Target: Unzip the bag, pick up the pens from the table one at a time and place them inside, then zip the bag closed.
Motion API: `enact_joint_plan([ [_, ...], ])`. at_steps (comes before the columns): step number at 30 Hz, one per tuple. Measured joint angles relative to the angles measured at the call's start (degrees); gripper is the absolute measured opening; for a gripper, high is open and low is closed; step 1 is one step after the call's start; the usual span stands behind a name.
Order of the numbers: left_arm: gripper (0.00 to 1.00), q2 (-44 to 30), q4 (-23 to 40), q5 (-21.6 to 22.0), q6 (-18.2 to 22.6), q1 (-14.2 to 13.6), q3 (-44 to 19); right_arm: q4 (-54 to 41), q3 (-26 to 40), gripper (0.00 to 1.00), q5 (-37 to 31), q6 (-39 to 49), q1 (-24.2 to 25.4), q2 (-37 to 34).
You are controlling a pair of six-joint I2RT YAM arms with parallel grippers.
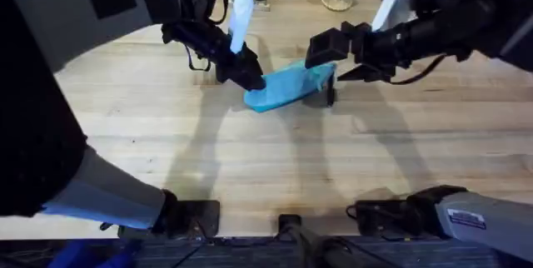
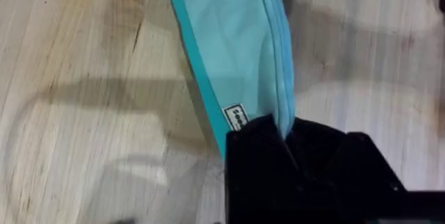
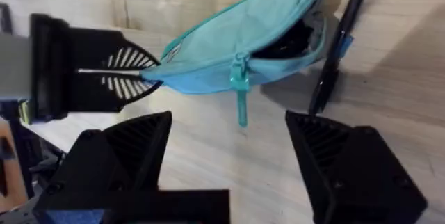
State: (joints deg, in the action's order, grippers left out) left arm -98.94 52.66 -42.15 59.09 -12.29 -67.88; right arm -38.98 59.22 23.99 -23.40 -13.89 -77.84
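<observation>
Light wooden planks are carrying everything; the tabletop is showing its grain, and some clutter is sitting along its far edge.

The bag is lying near the middle, toward the far side, between the two arms. Its long axis is running roughly left to right, its left end tilted slightly nearer to us.

We are seeing the left end effector clamped on the bag's left tapered end; in the right wrist view its fingers are pressed together with the fabric tip pinched between them. The left wrist view is showing the same corner, with a small label, disappearing into the black fingers.

The right end effector is standing apart, empty, jaws wide. The zipper pull is hanging down just ahead of the gap between the fingers, about midway along the bag. We are judging this to be the deciding relation: the pull is lying straight ahead of the right arm, which is clearly the nearer free one.

The bag is looking partly unzipped: from the pull toward its right end the mouth is gaping dark. One pen is lying on the tabletop beside that open end, crosswise to the bag, touching or nearly so. We cannot tell whether the dark shape inside is a pen.
</observation>
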Motion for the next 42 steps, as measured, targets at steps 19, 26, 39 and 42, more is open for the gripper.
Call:
enact_joint_plan([
  [19, 0.044, 0.00, 0.02, 0.01, -0.13, 0.00, 0.00, 8.17, 0.02, 0.398, -0.39, -0.54, -2.34, -8.69],
  [26, 0.043, 0.00, 0.00, 0.01, -0.14, 0.00, 0.00, 8.18, 0.02, 0.033, -0.35, -0.63, -2.45, -8.68],
  [39, 0.043, 0.00, 0.09, 0.07, -0.15, 0.00, 0.00, 8.34, 0.24, 0.032, 1.56, 1.52, -4.78, -8.68],
  [42, 0.042, 0.00, 0.22, 0.20, -0.14, 0.00, 0.00, 8.33, 1.05, 0.032, 1.50, 4.31, -7.56, -8.68],
])
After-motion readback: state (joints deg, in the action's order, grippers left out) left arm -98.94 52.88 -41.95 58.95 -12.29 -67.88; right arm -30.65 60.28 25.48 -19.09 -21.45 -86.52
